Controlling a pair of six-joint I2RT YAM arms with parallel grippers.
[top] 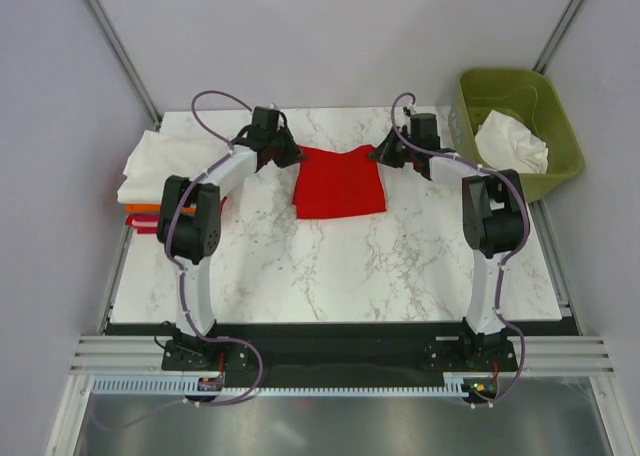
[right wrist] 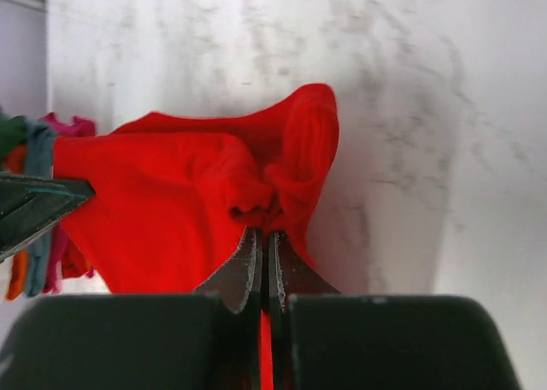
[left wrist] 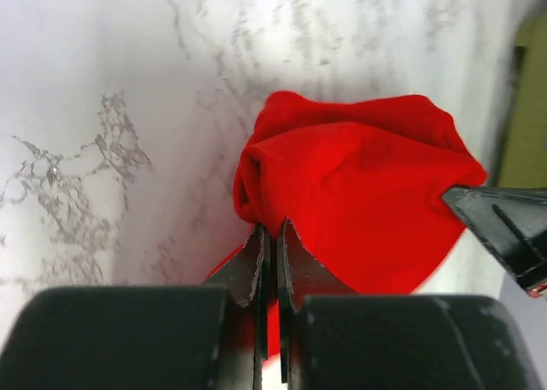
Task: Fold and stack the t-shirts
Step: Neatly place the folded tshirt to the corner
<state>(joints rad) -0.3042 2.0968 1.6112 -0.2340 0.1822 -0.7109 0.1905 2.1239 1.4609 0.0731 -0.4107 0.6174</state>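
A red t-shirt (top: 338,181) lies partly folded on the far middle of the marble table. My left gripper (top: 292,157) is shut on its far left corner, and the cloth bunches at the fingertips in the left wrist view (left wrist: 273,227). My right gripper (top: 383,153) is shut on the far right corner, seen in the right wrist view (right wrist: 263,232). The red t-shirt fills only part of both wrist views (left wrist: 359,202) (right wrist: 188,193). A stack of folded shirts (top: 160,176), white on top with orange and pink beneath, sits at the table's left edge.
A green bin (top: 520,126) holding a white shirt (top: 512,141) stands off the table's far right corner. The marble table (top: 340,266) shows bare in front of the red shirt. Grey walls close in on both sides.
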